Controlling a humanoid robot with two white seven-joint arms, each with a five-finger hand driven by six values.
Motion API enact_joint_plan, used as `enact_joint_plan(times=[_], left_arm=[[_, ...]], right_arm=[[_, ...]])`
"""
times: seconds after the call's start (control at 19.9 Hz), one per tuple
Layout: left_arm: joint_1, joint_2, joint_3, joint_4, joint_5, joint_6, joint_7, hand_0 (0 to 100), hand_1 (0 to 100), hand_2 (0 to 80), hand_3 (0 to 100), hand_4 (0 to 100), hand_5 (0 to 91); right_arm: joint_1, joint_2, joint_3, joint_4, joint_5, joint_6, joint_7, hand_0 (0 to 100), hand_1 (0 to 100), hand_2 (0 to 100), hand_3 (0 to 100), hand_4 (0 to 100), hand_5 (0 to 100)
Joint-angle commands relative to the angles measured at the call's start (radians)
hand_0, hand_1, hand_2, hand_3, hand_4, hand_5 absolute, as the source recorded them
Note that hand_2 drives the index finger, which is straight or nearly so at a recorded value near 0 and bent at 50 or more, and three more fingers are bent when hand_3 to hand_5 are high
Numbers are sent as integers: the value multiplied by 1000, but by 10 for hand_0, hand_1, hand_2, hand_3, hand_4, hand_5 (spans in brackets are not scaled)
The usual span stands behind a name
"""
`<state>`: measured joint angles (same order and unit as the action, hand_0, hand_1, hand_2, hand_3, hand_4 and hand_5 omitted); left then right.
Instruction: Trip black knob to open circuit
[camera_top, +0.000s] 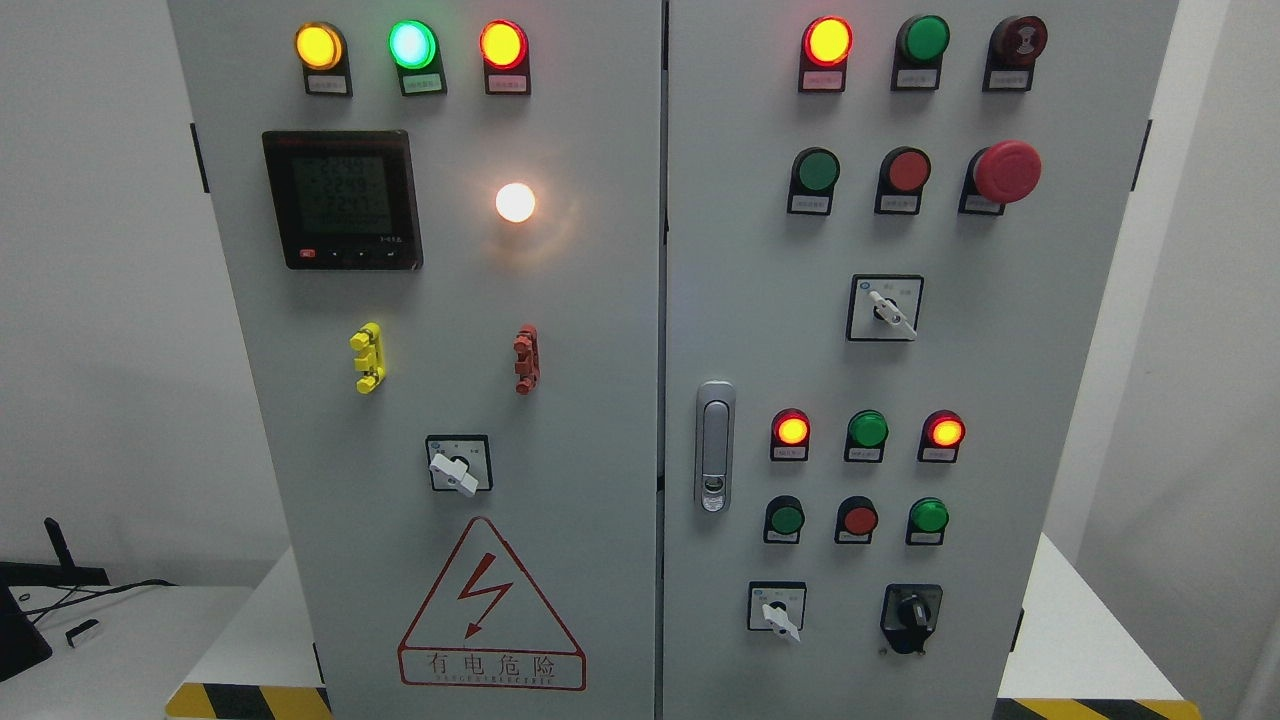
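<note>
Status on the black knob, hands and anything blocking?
Both hands out of view. Black knob untouched, lower right of right door, beside white selector. Nothing in front of it.

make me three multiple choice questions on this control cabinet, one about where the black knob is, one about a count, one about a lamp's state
1. Where is the black knob?
A. top left of the left door
B. bottom right of the right door
C. beside the meter

2. How many white-handled rotary switches are on the cabinet?
A. one
B. three
C. five

3. What is the state of the green lamp in the left door's top row?
A. lit
B. dark
C. covered by a hand

Answers:
1. B, it sits low on the right door, right of a white-handled switch.
2. B, one on the left door, one mid right door, one at the bottom.
3. A, it glows bright between the yellow lamp and the red lamp.

No robot hand is in view.
</note>
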<state>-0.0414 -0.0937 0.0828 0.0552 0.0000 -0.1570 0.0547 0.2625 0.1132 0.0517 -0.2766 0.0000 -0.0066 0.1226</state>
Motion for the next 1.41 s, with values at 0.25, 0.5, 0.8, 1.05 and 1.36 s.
enact_joint_plan(times=[0.25, 0.5, 0.8, 1.05, 1.36], left_arm=[[0, 0, 0, 0, -31, 1, 1, 120, 389, 0, 0, 0, 0], [0, 0, 0, 0, -31, 1, 1, 120, 389, 0, 0, 0, 0], [0, 0, 0, 0, -31, 1, 1, 120, 389, 0, 0, 0, 0], [0, 0, 0, 0, -31, 1, 1, 120, 389, 0, 0, 0, 0], [0, 0, 0, 0, -31, 1, 1, 120, 389, 0, 0, 0, 0]], right_arm=[[392, -55, 13, -715, 18, -25, 101, 120, 327, 0, 92, 39, 23], [627, -127, -50, -1053, -6, -341, 138, 123, 375, 65, 276, 177, 145], [684, -144, -190, -1401, -175, -429, 138, 150, 470, 203, 548, 447, 310], [673, -150, -285, -1696, -326, -242, 126, 178, 512, 269, 768, 688, 497], [486, -150, -309, -1771, -337, -106, 51, 207, 633, 259, 1000, 959, 863]])
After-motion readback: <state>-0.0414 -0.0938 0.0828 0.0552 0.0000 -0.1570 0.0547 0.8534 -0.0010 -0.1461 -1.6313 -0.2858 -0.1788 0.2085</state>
